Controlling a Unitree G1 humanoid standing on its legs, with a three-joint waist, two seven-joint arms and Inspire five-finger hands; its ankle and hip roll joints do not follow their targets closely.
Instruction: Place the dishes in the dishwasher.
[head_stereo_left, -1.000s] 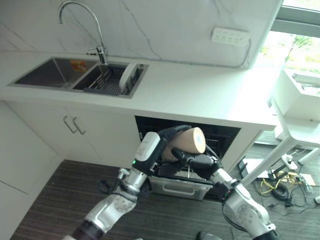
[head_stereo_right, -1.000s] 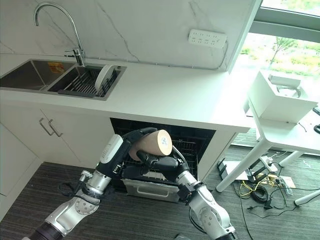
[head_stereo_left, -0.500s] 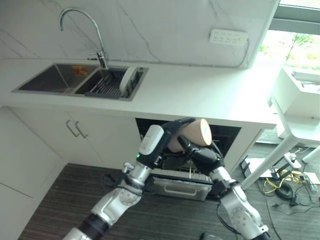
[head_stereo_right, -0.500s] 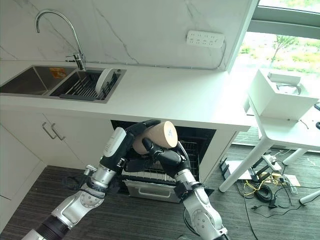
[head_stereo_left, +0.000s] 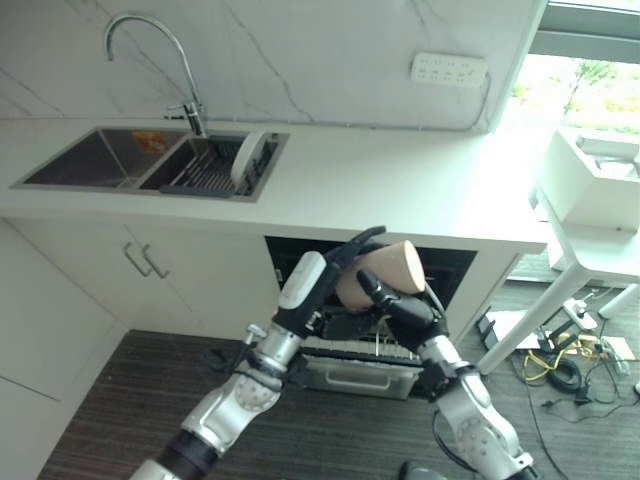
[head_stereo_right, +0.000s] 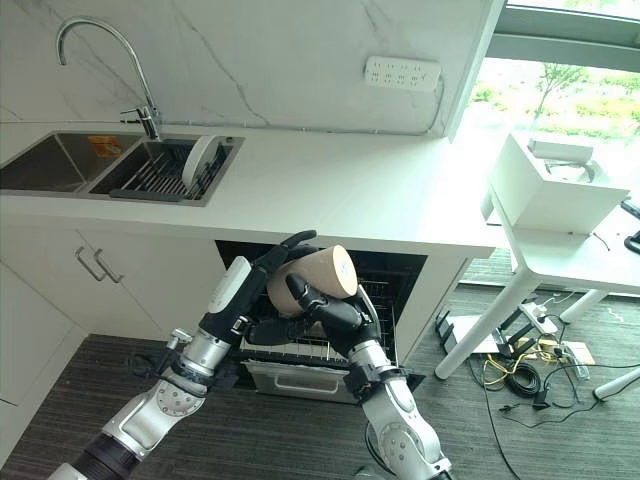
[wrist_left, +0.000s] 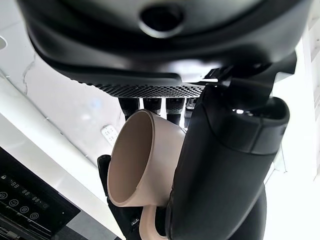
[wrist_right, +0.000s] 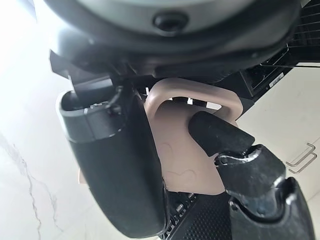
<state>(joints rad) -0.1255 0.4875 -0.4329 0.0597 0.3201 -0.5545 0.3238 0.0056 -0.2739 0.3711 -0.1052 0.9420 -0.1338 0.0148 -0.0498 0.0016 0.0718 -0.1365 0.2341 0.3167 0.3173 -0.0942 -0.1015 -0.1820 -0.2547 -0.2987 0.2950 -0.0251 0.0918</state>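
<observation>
A white counter (head_stereo_left: 400, 190) spans the scene, its sink (head_stereo_left: 90, 158) at ten o'clock holding a rack with one white plate (head_stereo_left: 246, 157) on edge. Below at six o'clock, the open dishwasher (head_stereo_right: 390, 275) shows a pulled-out wire rack (head_stereo_right: 300, 345), mostly hidden behind the arms. In front of it both hands share a beige mug (head_stereo_right: 318, 278): the left hand (head_stereo_right: 262, 290) curls around its body, the right hand (head_stereo_right: 322, 303) grips the body too.
</observation>
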